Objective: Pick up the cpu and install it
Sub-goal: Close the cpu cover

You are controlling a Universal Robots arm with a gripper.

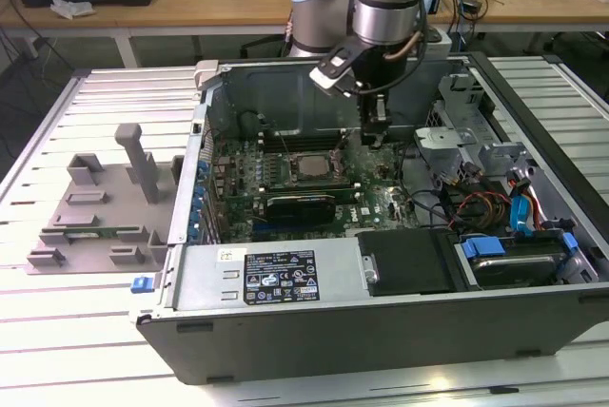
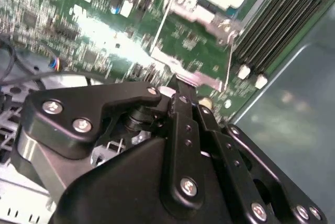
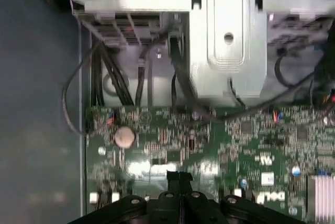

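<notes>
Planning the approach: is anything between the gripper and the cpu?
Yes. The gripper hangs low over the motherboard, to the exterior view's right of the cpu, which lies in its socket; the socket's lever and metal clamp parts lie between them.

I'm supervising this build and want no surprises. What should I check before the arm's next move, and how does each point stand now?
1. State of the claw: shut, nothing seen between its tips; ok.
2. Position of the cpu: lying flat in the socket area of the motherboard; ok.
3. cpu fully seated: cannot tell.
4. claw apart from cpu: it hangs to the exterior view's right of it; ok.
5. cables away from claw: ok.
</notes>
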